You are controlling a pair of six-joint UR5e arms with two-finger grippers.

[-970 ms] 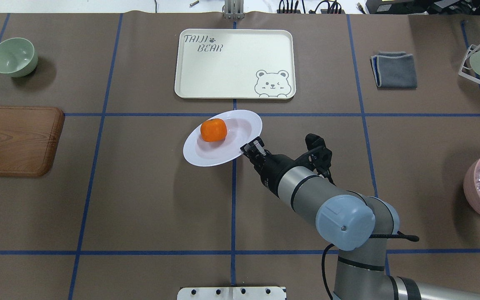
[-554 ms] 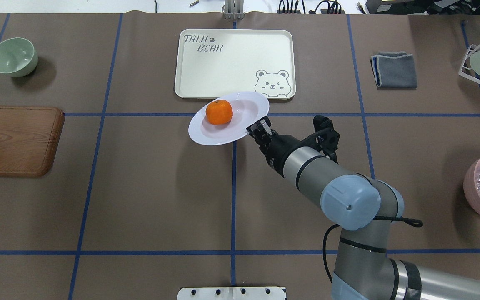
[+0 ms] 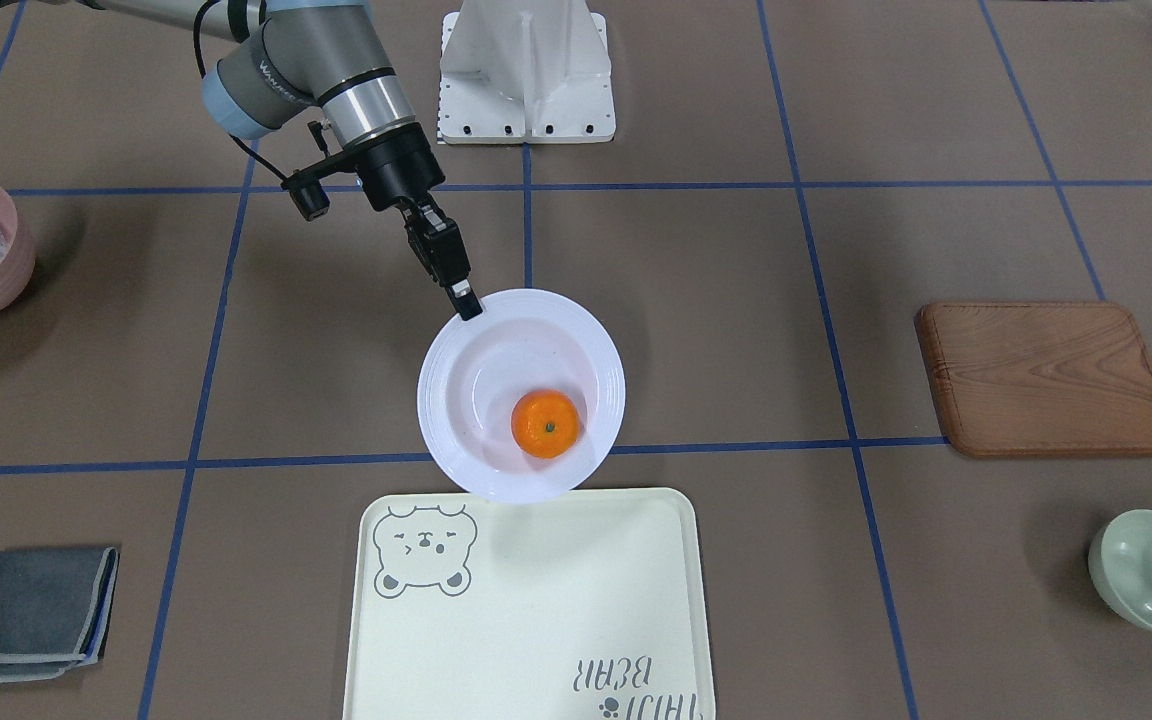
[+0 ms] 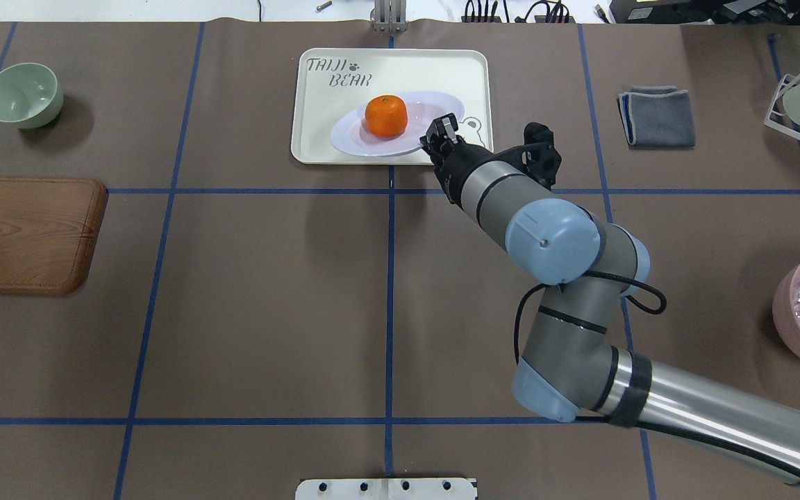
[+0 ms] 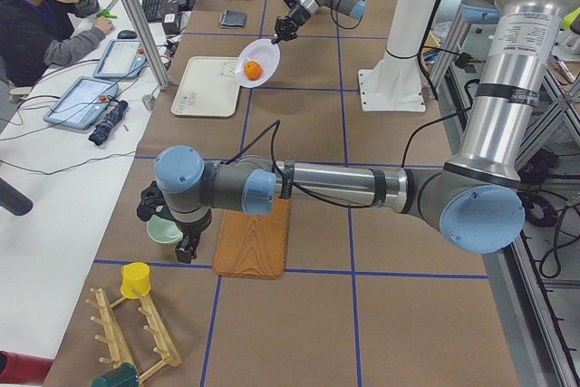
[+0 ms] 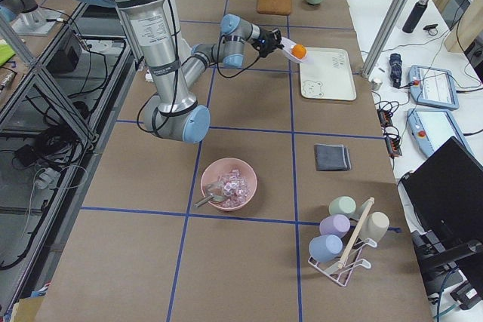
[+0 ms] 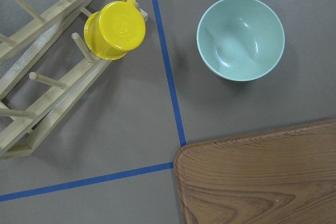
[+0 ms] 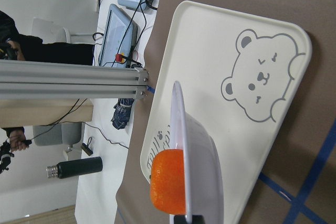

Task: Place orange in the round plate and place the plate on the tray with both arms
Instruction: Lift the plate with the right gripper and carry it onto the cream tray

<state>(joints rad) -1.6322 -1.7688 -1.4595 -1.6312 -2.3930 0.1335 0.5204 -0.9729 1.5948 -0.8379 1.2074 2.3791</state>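
Orange (image 4: 385,116) sits in round plate (image 4: 355,139), held tilted above tray (image 4: 400,73). Right fingers (image 3: 446,255) clamp plate rim. Left fingers (image 5: 187,246): cannot tell.

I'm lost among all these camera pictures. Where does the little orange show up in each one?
Front-facing: centre, the orange in the round plate, just above the tray.
Overhead: orange top centre, seen against the tray.
Left side: orange upper part, left of centre.
Right side: orange upper part, right of centre.
Left wrist: not in it.
Right wrist: orange bottom centre.
Shared landmark: the bear tray, in every view except the left wrist.
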